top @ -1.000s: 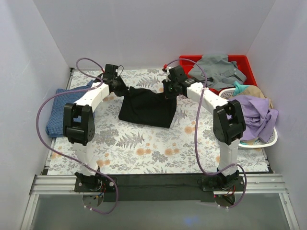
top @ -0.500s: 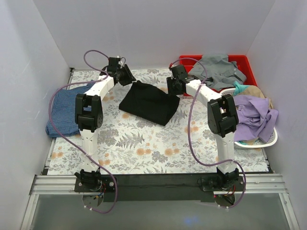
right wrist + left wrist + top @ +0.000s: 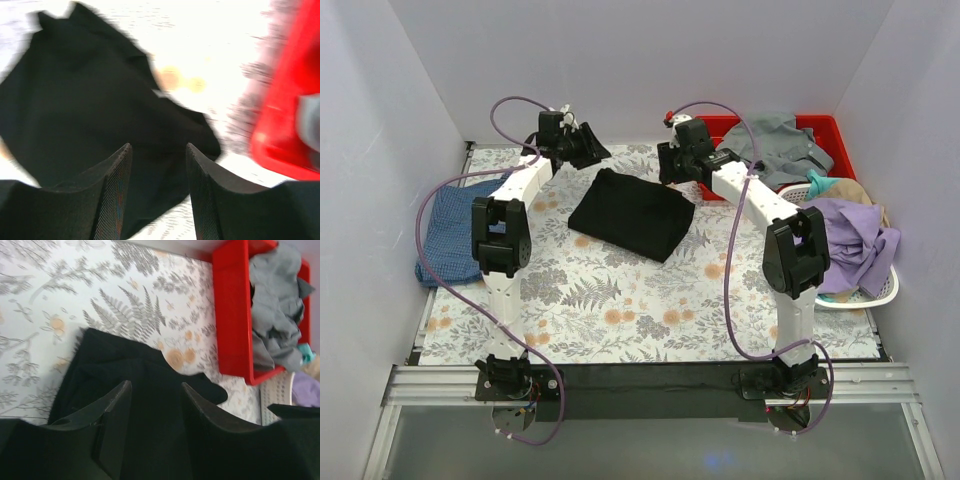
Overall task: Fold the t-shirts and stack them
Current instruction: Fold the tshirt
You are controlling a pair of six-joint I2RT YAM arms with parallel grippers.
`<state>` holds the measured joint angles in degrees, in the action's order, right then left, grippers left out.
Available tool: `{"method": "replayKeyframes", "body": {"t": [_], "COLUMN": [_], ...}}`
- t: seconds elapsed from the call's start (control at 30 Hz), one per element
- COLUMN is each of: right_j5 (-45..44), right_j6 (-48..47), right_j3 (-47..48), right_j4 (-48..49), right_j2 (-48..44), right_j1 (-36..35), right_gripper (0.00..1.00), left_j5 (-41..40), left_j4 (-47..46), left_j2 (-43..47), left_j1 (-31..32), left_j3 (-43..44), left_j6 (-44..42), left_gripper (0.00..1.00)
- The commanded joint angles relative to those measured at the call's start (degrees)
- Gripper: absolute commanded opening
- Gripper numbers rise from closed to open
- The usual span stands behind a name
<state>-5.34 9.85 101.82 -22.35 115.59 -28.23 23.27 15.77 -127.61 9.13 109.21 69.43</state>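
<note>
At the far middle of the tabletop (image 3: 620, 310) you have the black t-shirt (image 3: 632, 212) lying as a compact folded bundle, print hidden, resting free of both arms. The left pincer (image 3: 154, 388) hangs above its far left corner with fingers apart and nothing between them. The right pincer (image 3: 158, 148) is also spread and empty, over the bundle's far right side near the red bin (image 3: 838, 143).

The blue t-shirt (image 3: 445, 235) lies at the left edge, well apart from the black one; whether it is neatly folded you cannot tell from here.

By my reading, the black fold looks about finished, though lopsided. Stacking is not yet done. More cloth sits in the bin and the white basket (image 3: 888, 288), so further folding may remain.
</note>
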Motion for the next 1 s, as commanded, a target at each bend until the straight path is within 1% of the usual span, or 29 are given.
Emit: {"method": "replayKeyframes", "body": {"t": [0.0,0.07,0.17,0.23,0.33,0.37,0.47,0.53,0.6,0.67,0.77,0.83,0.9,0.97], "right_j5": [10.94,14.38,16.5,17.82,16.95,15.38,12.04,7.91,5.61,0.97,-1.94,-3.87,-5.81,-7.13], "right_j6": [1.84,2.11,1.93,1.76,1.67,1.84,2.63,2.9,3.07,3.42,4.12,4.74,4.83,4.22], "right_j3": [3.03,3.47,4.7,5.66,5.67,5.58,3.48,0.41,-2.31,-4.6,-8.47,-11.2,-13.39,-15.42], "right_j4": [1.08,1.69,1.87,1.87,2.13,2.13,2.31,2.75,2.84,2.84,2.57,2.14,2.13,2.31], "right_j2": [2.18,4.54,7.27,8.77,11.67,13.24,13.79,13.0,11.94,10.8,9.75,9.04,6.94,4.83], "right_j1": [-1.21,-1.22,-1.22,-1.22,-1.04,-0.87,-0.16,0.19,0.54,0.72,0.81,0.81,0.89,0.72], "right_gripper": [0.54,0.54,0.53,0.53,0.53,0.53,0.52,0.52,0.52,0.52,0.52,0.52,0.52,0.52], "left_j5": [10.65,14.06,17.42,19.18,21.46,22.08,21.74,20.34,19.37,18.31,16.04,15.23,13.4,13.21], "left_j4": [-1.36,-0.92,-2.85,-2.41,-3.37,-3.2,-2.85,-2.41,-2.67,-3.02,-3.38,-3.99,-6.26,-7.33], "left_j2": [2.99,0.28,-3.85,-6.24,-10.1,-11.5,-15.2,-17.48,-19.07,-21.97,-25.13,-25.84,-25.06,-23.74], "left_j1": [0.1,0.02,0.02,0.02,-0.16,-0.25,-0.69,-1.04,-1.48,-2.18,-2.97,-3.41,-3.85,-4.38], "left_j3": [-0.84,0.83,2.93,5.21,6.62,8.2,9.79,11.46,13.65,16.11,20.77,22.79,22.54,22.45], "left_j6": [-0.96,-0.44,0.7,1.15,0.88,0.71,-0.96,-3.14,-3.77,-4.47,-4.74,-5.0,-5.01,-5.53], "left_gripper": [0.43,0.43,0.43,0.42,0.42,0.42,0.42,0.42,0.42,0.43,0.43,0.43,0.43,0.43]}}
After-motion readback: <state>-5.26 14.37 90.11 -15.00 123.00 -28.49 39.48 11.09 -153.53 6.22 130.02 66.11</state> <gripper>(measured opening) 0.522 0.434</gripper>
